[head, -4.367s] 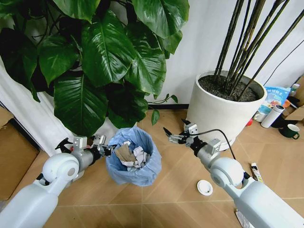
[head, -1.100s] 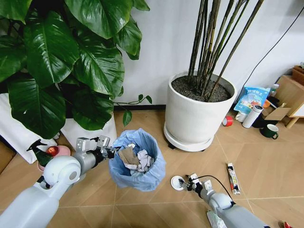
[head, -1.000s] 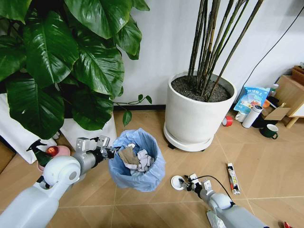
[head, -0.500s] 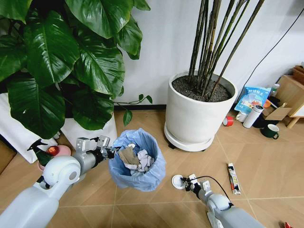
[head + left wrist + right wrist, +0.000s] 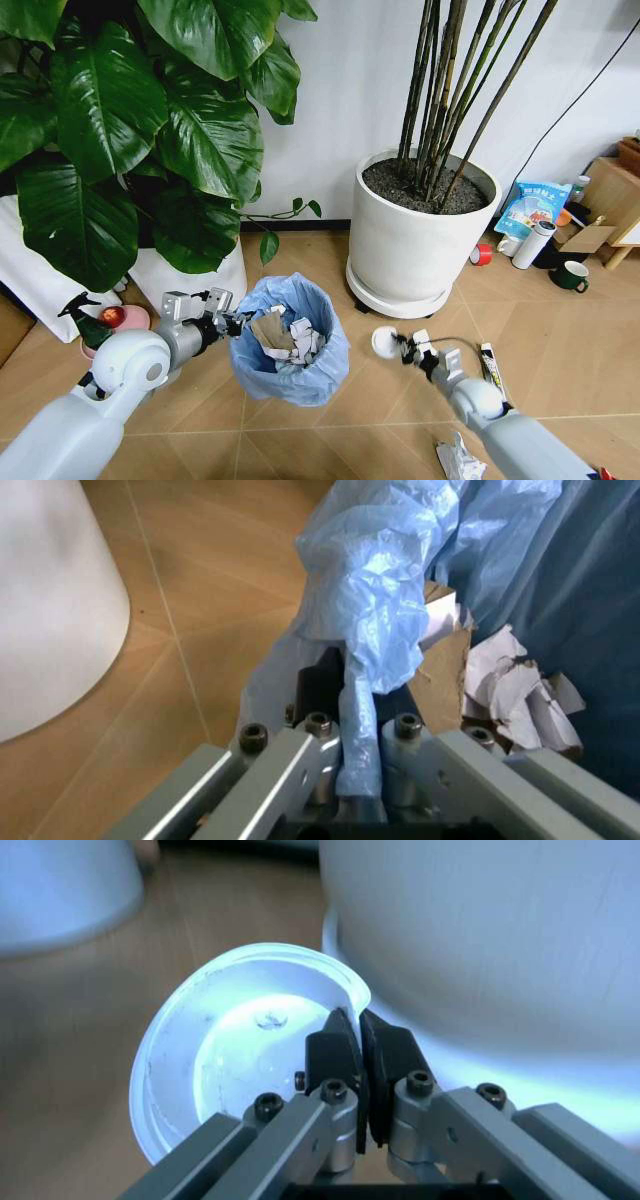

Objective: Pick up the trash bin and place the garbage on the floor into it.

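Note:
The trash bin [image 5: 292, 345], lined with a crinkled blue bag [image 5: 385, 577], stands on the floor [image 5: 560, 340] holding cardboard and crumpled paper [image 5: 520, 697]. My left gripper [image 5: 229, 322] [image 5: 360, 705] is shut on its rim and bag. My right gripper [image 5: 401, 346] [image 5: 360, 1027] is shut on the edge of a white round disc [image 5: 384, 341] [image 5: 235, 1057], held above the floor just right of the bin. More garbage lies on the floor: a wrapper stick [image 5: 492, 364], a crumpled white paper [image 5: 457, 462] and a tiny red scrap [image 5: 603, 474].
A big white plant pot [image 5: 420, 245] [image 5: 500, 930] stands close behind the right gripper. A large leafy plant [image 5: 150, 130] overhangs the left side, with a green spray bottle [image 5: 86, 324] beneath. A red tape roll [image 5: 481, 254], a mug [image 5: 572, 275] and boxes sit at the right.
My right gripper has lifted the white disc off the floor and carried it up. The left gripper and the bin have stayed put.

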### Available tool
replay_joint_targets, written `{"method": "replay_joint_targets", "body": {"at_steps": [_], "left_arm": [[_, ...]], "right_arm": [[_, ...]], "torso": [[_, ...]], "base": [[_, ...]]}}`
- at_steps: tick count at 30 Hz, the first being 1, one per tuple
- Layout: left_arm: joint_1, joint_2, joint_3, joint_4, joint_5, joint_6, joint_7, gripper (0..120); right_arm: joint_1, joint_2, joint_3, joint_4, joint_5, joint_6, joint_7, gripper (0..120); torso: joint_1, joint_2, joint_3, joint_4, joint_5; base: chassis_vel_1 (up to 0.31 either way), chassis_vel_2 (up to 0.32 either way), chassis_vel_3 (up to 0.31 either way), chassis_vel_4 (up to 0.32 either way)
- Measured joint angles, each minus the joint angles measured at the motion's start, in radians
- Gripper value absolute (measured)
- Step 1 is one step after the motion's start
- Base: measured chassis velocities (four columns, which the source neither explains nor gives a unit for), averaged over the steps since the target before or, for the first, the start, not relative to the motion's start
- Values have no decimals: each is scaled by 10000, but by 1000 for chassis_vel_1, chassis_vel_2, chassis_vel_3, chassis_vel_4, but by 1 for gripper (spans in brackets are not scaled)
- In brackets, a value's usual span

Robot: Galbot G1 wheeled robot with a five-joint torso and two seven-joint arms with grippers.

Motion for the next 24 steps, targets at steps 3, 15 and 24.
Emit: {"method": "replay_joint_targets", "body": {"at_steps": [3,15,24], "left_arm": [[-19,41,27,55,1,0,0,0],[-868,101,626,666,-349,0,9,0],[-2750,-348,2126,1611,-704,0,18,0]], "right_arm": [[395,-186,57,935,-69,199,96,0],[1886,-769,-109,3927,499,-81,212,0],[2671,-971,-742,5449,896,-660,198,0]], "torso": [[-1,0,0,4,2],[-1,2,0,4,0],[-1,2,0,1,-2]], "base": [[0,0,0,0],[0,0,0,0],[0,0,0,0]]}}
